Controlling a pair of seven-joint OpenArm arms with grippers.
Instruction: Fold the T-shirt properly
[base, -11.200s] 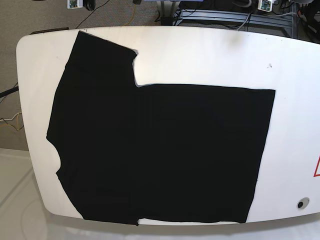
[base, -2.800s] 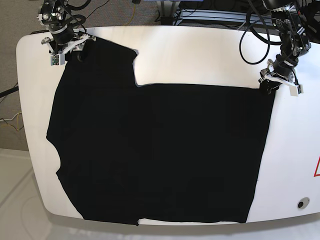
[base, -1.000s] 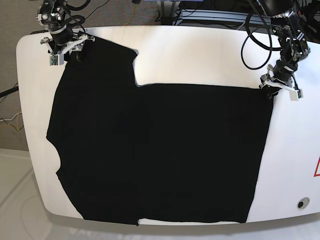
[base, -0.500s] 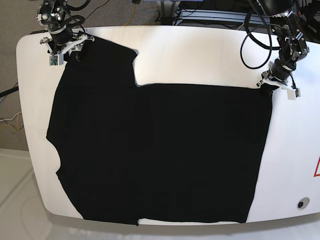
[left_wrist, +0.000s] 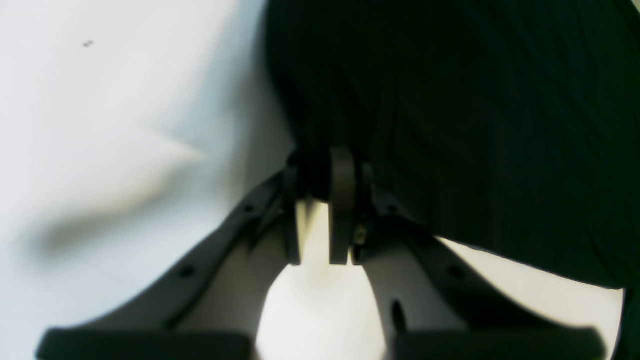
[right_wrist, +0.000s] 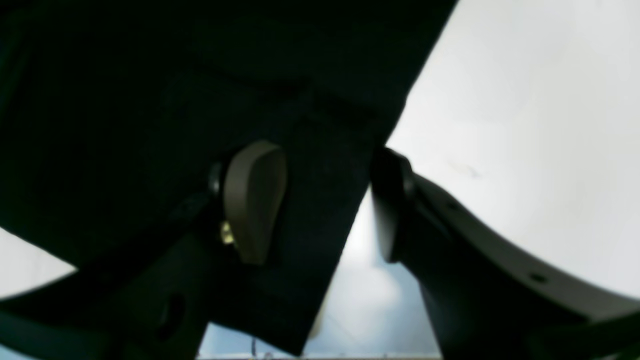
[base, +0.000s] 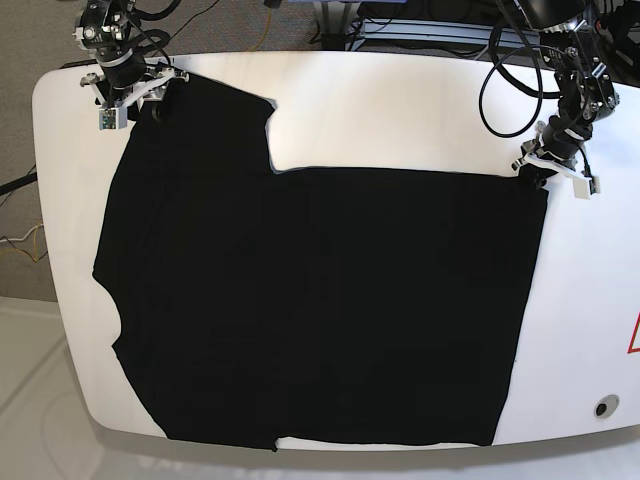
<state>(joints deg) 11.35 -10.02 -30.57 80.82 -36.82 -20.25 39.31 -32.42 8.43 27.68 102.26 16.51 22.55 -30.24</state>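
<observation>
- Lying flat on the white counter (base: 400, 110), the shirt (base: 320, 310) spans most of it, its long axis running side to side in the base view — sleeve and collar end at that view's left, hem at its right.
- Left gripper (base: 545, 165) sits at the hem's far corner; in its wrist view the jaws are pressed nearly together with black cloth (left_wrist: 450, 125) pinched between them — a grip on that corner, as far as the blurred close-up shows.
- Right gripper (base: 130, 92) sits at the far sleeve corner. Its jaws stand spread, one pad (right_wrist: 252, 200) over the cloth (right_wrist: 150, 100) and the other on the bare counter side, so the sleeve edge lies between them but is not yet clamped.
- Both grippers are on the far edge, and the whole shirt stretches from them toward the near edge.
- Judging by this, the fold would carry the far edge over toward the near one, once the right jaws close.
</observation>
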